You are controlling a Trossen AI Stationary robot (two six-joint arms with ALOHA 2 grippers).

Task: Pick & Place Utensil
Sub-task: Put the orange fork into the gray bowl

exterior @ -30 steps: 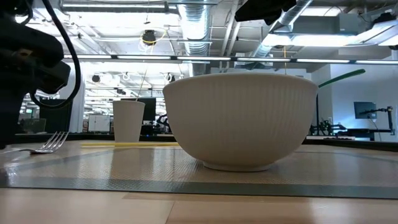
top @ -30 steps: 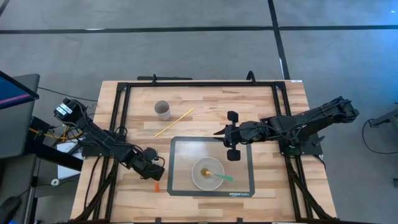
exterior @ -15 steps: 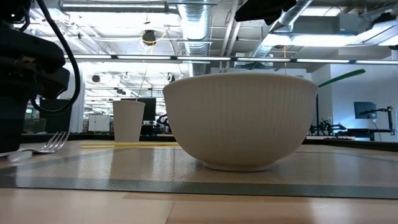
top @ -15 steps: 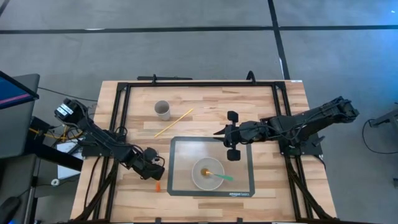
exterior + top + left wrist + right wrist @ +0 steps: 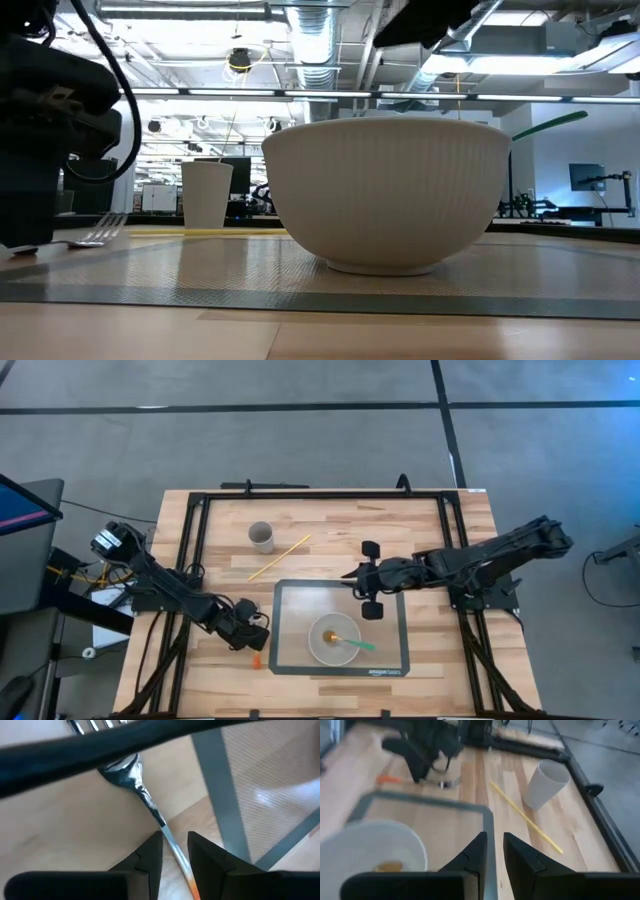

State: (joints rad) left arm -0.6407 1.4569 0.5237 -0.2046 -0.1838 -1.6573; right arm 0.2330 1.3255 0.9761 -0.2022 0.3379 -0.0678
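The fork, metal with an orange grip (image 5: 254,658), lies on the wood just left of the grey mat (image 5: 285,592). Its tines (image 5: 105,232) point toward the far edge and its orange end toward the near edge. My left gripper (image 5: 175,842) stands over it, part open around its shank; in the high view the gripper (image 5: 248,630) hides most of the fork. My right gripper (image 5: 352,572) hovers slightly open over the mat's far edge, away from the fork. A white ribbed bowl (image 5: 333,640) sits on the mat with a green-handled spoon (image 5: 358,645) in it. My left gripper has the fork's bare metal shank (image 5: 167,832) between its two fingers, between the neck and the orange grip (image 5: 192,885). The fingers (image 5: 150,857) come from above and lie across the fork. The fork rests on the wood, its tines sloping slightly upward.
A white paper cup (image 5: 261,536) stands near the table's far left, with a thin yellow stick (image 5: 280,558) lying slantwise beside it. A black metal frame (image 5: 320,494) runs around the tabletop. Bare wood lies left of the mat and along the near edge.
My left gripper has moved a little toward the mat and the table's right side. The fork has slid with it along the wood, so its tines now stand nearer the bowl in the low view.
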